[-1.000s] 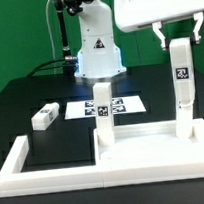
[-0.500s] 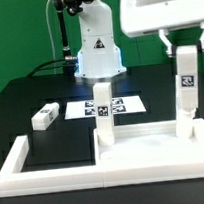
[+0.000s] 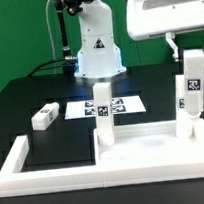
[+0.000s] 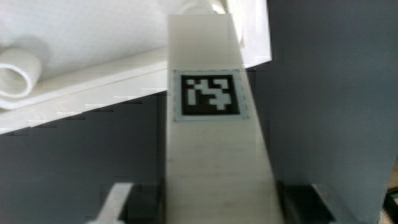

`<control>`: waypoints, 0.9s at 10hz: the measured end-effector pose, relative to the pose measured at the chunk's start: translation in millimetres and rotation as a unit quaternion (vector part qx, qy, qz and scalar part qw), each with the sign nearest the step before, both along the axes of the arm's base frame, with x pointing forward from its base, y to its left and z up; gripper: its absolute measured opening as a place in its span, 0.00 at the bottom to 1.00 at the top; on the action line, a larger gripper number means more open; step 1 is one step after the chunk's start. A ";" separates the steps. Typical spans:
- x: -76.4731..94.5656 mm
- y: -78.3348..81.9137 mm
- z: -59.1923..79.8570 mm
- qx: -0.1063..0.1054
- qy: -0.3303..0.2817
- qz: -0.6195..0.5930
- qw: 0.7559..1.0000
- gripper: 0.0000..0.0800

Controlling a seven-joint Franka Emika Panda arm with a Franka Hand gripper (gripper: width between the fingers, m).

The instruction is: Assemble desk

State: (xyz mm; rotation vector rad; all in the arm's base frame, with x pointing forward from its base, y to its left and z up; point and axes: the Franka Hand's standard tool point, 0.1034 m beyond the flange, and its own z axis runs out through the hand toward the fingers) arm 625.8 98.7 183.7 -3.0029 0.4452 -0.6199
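My gripper (image 3: 189, 52) is shut on a white desk leg (image 3: 196, 85) with a square tag and holds it upright in the air at the exterior view's right. The leg hangs over the right end of the white tabletop (image 3: 145, 151). Two other legs stand upright on the tabletop, one in the middle (image 3: 105, 110) and one at the right (image 3: 180, 111), partly behind the held leg. A further leg (image 3: 45, 116) lies loose on the black table. In the wrist view the held leg (image 4: 210, 120) runs between my fingers (image 4: 125, 205), with the tabletop (image 4: 107, 75) beyond it.
A low white fence (image 3: 25, 167) borders the tabletop at the front and right. The marker board (image 3: 86, 108) lies flat behind the middle leg. The robot base (image 3: 95, 45) stands at the back. A round white peg end (image 4: 18, 70) shows in the wrist view.
My gripper has carried the held leg toward the exterior view's right and slightly down, away from the upright right leg.
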 end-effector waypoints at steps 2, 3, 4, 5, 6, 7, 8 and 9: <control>7.3 4.9 1.0 0.000 -0.025 0.006 1.000 0.37; 9.2 10.1 2.2 0.001 -0.034 0.006 0.999 0.37; 8.4 10.3 1.4 0.000 -0.032 0.010 0.999 0.37; 8.4 10.0 1.1 0.003 -0.031 0.007 0.999 0.37; 8.3 10.4 0.9 0.002 -0.031 0.009 0.999 0.37; 8.2 10.4 0.8 0.002 -0.031 0.010 0.999 0.37; 7.5 10.0 -0.6 0.000 -0.030 0.012 0.999 0.37; 4.4 9.1 -7.8 -0.008 -0.036 0.020 0.999 0.37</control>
